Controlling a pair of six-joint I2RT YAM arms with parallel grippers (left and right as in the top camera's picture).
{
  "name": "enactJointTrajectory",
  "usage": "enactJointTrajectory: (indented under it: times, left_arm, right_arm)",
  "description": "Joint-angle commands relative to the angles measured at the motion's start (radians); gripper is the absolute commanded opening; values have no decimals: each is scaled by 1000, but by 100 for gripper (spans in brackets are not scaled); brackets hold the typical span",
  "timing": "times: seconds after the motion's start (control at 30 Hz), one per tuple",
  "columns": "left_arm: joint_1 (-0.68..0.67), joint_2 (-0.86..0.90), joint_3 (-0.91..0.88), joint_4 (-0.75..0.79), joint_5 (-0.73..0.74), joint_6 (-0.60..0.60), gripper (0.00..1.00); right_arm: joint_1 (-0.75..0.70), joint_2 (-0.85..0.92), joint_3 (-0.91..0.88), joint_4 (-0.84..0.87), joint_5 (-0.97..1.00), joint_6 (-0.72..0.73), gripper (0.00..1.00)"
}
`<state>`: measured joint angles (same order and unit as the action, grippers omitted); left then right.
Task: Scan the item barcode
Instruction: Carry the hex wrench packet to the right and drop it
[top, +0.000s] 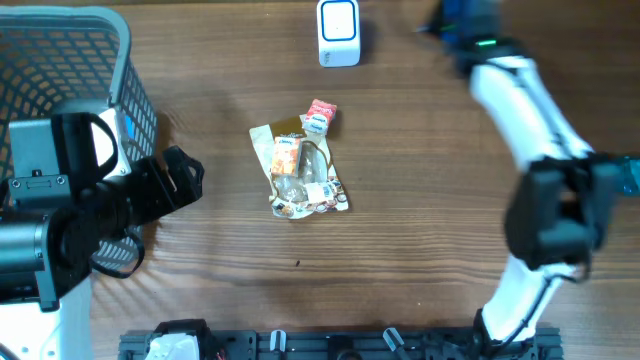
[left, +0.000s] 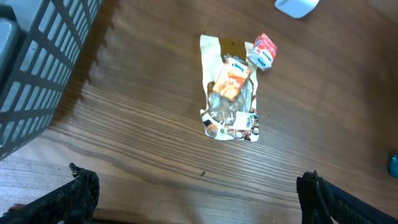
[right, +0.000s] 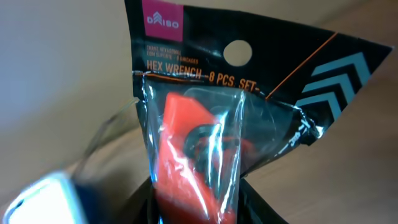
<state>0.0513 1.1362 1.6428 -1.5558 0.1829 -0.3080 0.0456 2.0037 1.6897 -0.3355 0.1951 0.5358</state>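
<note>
**Hex wrench packet (right: 205, 124) clamped in the right gripper (right: 199, 208) near the scanner (top: 338, 32); left gripper (left: 199, 193) wide apart and empty.**

Overhead: the right arm is seen extended to the table's far side, right of the white scanner; the packet can hardly be made out there. Snack packets (top: 300, 165) lie mid-table and a basket (top: 130, 80) stands at the left. Left wrist: nothing is held between the spread fingers, which hang short of the snack packets. Right wrist: the packet's lower end is gripped between the jaws, with the black header card and hang hole upward. No barcode is shown on this face. The packet is judged light. Its film is probably slippery and crinkly, while the orange holder inside is stiff, so a hold across that holder is judged firmest.
</note>
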Motion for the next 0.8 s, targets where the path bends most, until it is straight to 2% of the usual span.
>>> enactJointTrajectory:
  times: [0.0,0.1,0.27,0.57,0.6,0.77]
  left_arm:
    - [-5,3,9,3,-2,13,100]
    - [-5,3,9,3,-2,13,100]
    - [-5,3,9,3,-2,13,100]
    - [-5,3,9,3,-2,13,100]
    - [-5,3,9,3,-2,13,100]
    - [-5,3,9,3,-2,13,100]
  right_arm:
    - [-189,-51,15,-167,60,48,21]
    - [-357,-27,-3,-301,63,74,20]
    - [-551,56,-28,-354,55,70,23]
    - [-623,171,-29,-278,57,76,25]
    - [-623,173,-29,-264,60,72,28]
    - [-626,173,-28,-249,60,65,56]
